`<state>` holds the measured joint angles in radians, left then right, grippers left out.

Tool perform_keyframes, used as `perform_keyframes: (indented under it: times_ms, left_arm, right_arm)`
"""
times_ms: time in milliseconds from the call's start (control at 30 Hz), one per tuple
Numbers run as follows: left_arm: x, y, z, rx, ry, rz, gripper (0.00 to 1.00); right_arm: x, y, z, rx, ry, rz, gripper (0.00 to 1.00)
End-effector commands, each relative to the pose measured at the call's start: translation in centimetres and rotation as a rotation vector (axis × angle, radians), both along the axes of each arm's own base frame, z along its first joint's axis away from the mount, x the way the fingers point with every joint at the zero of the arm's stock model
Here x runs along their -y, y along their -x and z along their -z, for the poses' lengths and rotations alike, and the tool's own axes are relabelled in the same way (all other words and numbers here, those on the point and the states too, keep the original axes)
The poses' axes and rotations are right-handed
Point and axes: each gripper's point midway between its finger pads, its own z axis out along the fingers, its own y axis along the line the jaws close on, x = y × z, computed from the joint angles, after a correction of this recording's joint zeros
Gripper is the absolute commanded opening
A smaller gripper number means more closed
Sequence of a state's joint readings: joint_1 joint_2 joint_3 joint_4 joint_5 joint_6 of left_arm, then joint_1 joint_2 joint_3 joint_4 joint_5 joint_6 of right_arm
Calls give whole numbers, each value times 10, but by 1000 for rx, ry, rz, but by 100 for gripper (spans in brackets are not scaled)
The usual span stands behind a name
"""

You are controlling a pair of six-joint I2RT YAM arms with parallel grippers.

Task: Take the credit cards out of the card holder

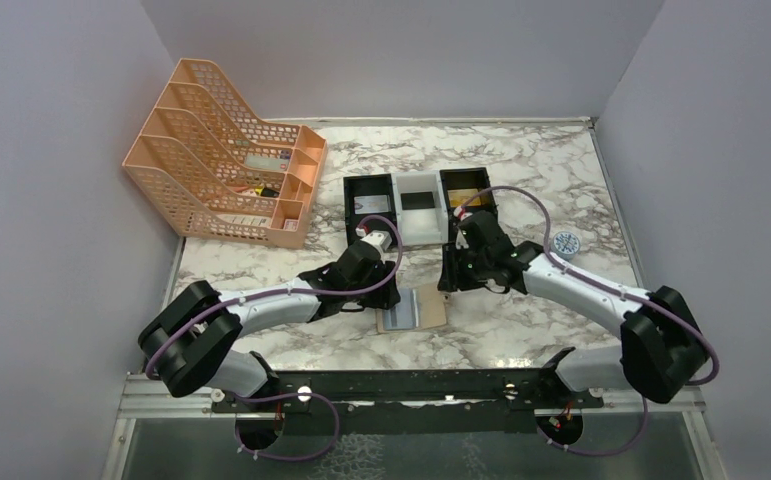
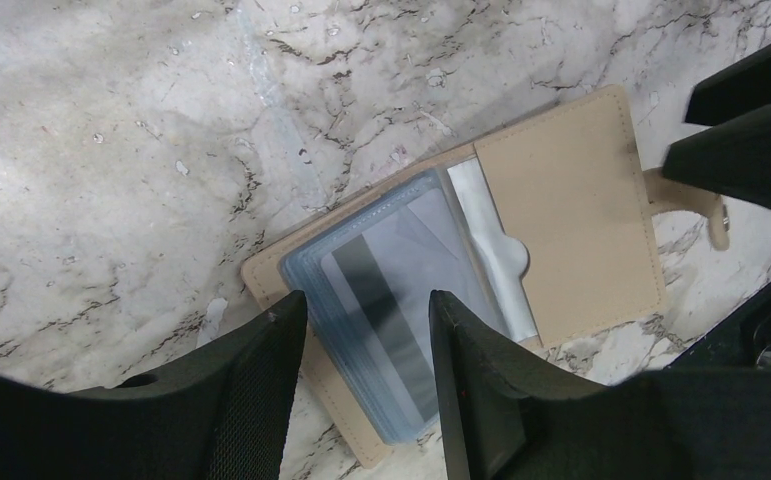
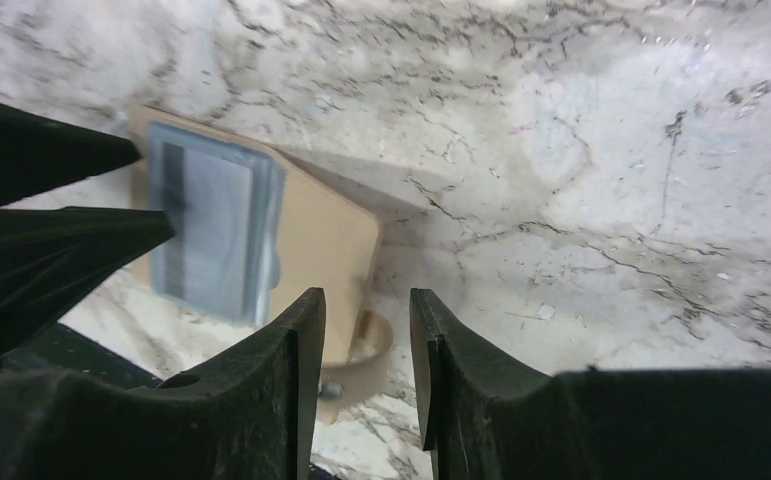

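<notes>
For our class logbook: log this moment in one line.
tan folding card holder: open on table | left gripper: open, over clear sleeves | right gripper: open, by tab

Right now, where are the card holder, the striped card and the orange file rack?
card holder (image 2: 571,210): left wrist view, tan pocket face.
striped card (image 2: 401,250): left wrist view, grey area beside stripe.
orange file rack (image 1: 186,195): top external view, front lattice wall.

Pale grey walls (image 1: 61,150) — white marble-look tabletop (image 1: 561,160) w/ dark veins, even light
</notes>
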<state>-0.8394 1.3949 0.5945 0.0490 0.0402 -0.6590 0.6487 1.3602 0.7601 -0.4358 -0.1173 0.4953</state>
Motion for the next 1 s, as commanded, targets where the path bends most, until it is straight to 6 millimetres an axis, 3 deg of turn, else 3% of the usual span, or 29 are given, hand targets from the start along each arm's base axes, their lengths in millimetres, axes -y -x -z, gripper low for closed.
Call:
perform_keyframes:
  times_ms: [0, 200, 300, 500, 600, 733, 800, 967]
  left_arm:
    - [1, -2, -6, 16, 9, -4, 50]
    - [-1, -3, -10, 29, 14, -18, 50]
    - [-5, -5, -15, 44, 17, -47, 50]
    - [-24, -12, -23, 92, -1, -142, 50]
    - [-44, -16, -27, 115, -30, -247, 51]
    - [-84, -20, -36, 179, -95, -398, 61]
    - [-100, -20, -45, 217, -101, -455, 71]
    - [-121, -16, -55, 259, -79, -530, 80]
  right_arm:
    - [-5, -8, -42, 95, -54, -3, 38]
    - [-35, 5, -85, 111, -274, -92, 35]
    - [-49, 15, -93, 99, -351, -175, 22]
    - [-63, 23, -70, 33, -331, -198, 23]
    - [-74, 27, -55, 18, -283, -193, 27]
    - [-81, 27, -29, 2, -183, -180, 40]
    - [-85, 27, -23, 5, -152, -179, 47]
    - [-100, 24, -11, 20, -90, -184, 53]
